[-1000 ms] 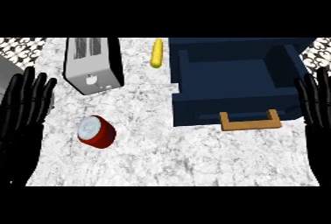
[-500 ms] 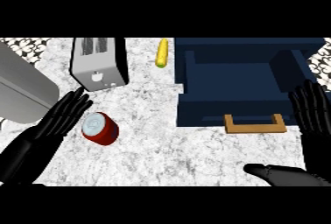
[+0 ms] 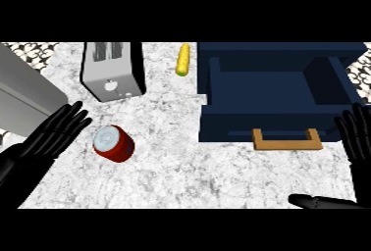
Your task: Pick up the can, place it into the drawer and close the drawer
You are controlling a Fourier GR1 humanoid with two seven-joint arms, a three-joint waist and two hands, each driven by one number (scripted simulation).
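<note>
A: Nearest the lower edge, what showed?

B: Right hand at the view's right edge, fingers straight and released, holding nothing, just beside the drawer's right front corner. A black thumb lay lower, along the bottom right.

A: And the left?

B: Left hand at the left, fingers straight and spread, pointing up and to the right. Released, grasping nothing. Fingertips near the can, not touching it.

A: The can itself?

B: Red can stood upright on the marble table, pale lid facing up, just right of the left fingertips. Well apart from the drawer.

A: Drawer?

B: Dark blue drawer stood open, right of centre, wooden handle on its front. Nothing seen inside.

A: Farther back?

B: Silver toaster beyond the can, two slots on top. A yellow corn cob lay between toaster and drawer, near the far edge. A grey slab sat at the far left; could not tell what it was.
</note>
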